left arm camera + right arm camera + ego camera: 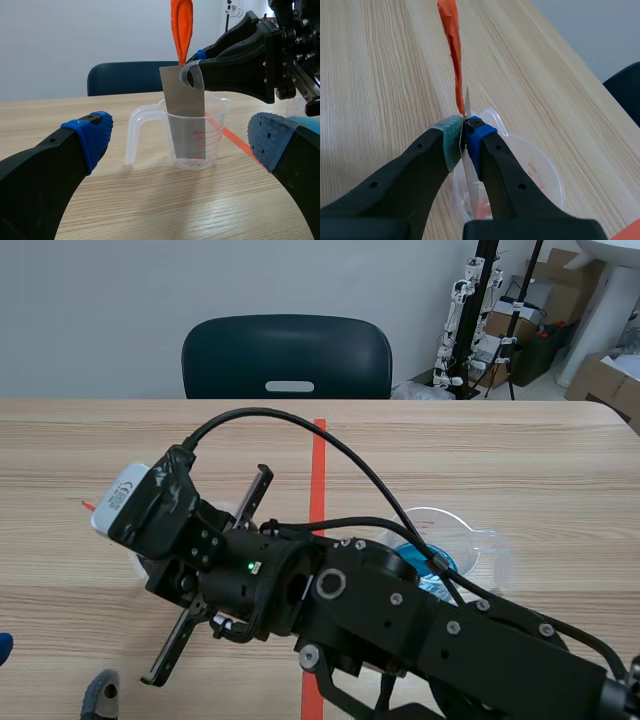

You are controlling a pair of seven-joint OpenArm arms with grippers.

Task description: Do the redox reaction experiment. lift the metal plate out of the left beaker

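Right gripper (465, 132) clamped on metal plate (182, 115) top edge; plate lower half inside measuring beaker (215, 132); left gripper (182, 137) wide apart, beaker at its 12 o'clock.

Mid-frame, pinched edge-on between the pads of the black right tool (465, 137): thin grey metal plate (471, 192). Rising from its top edge toward the upper middle, an orange fabric strip (451, 45). Lower end down within a clear plastic measuring beaker (540, 172), on the pale wooden bench (380, 75).
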